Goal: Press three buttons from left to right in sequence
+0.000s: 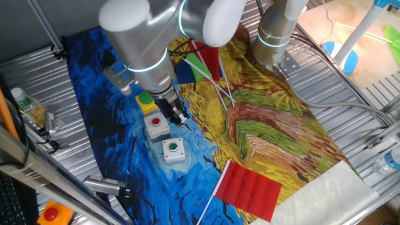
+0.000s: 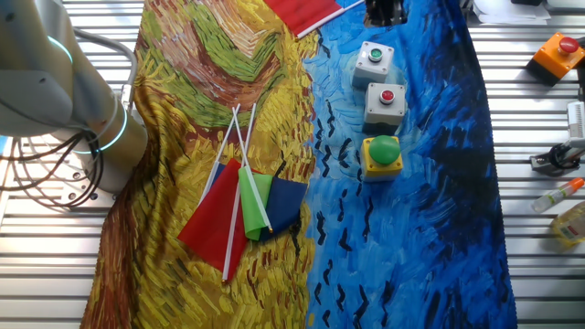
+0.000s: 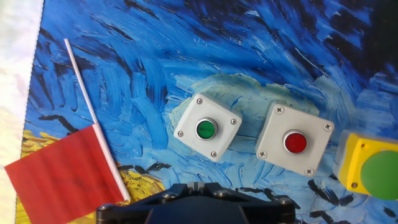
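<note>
Arm poised over a row of three push-button boxes on a painted cloth.

In one fixed view the gripper (image 1: 177,115) hangs just right of the grey box with the red button (image 1: 156,125), which sits between the yellow box with the green dome (image 1: 147,102) farther back and the grey box with the small green button (image 1: 173,150) nearer the front; it touches nothing. The pincer is closed. The three boxes lie close together in a line on the blue part of the cloth (image 1: 275,131). A red flag (image 1: 249,189) lies near the front right, and a bundle of small flags (image 2: 239,206) rests on the yellow part. An orange box with a red button (image 2: 559,53) sits off the cloth on the metal table (image 2: 539,265).
</note>
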### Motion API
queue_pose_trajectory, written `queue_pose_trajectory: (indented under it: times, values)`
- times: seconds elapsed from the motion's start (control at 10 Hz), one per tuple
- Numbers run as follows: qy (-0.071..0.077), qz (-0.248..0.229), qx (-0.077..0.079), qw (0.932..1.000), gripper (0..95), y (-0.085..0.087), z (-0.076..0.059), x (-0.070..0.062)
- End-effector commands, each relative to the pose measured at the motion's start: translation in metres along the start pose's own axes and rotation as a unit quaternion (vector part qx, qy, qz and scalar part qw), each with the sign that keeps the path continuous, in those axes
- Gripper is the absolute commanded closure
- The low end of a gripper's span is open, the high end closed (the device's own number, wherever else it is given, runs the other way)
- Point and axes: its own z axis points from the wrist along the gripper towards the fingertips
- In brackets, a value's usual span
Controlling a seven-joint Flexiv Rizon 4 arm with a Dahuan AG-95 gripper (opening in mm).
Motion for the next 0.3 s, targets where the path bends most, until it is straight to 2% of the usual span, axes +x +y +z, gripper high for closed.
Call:
queue_pose_trajectory:
  times: [0.1, 0.3]
  values:
    - [-0.001, 0.000, 0.000, 1.0000, 95.0, -0.0002, -0.0003, 0.0019]
    - [-0.001, 0.001, -0.001, 1.0000, 95.0, -0.0002, -0.0002, 0.0019]
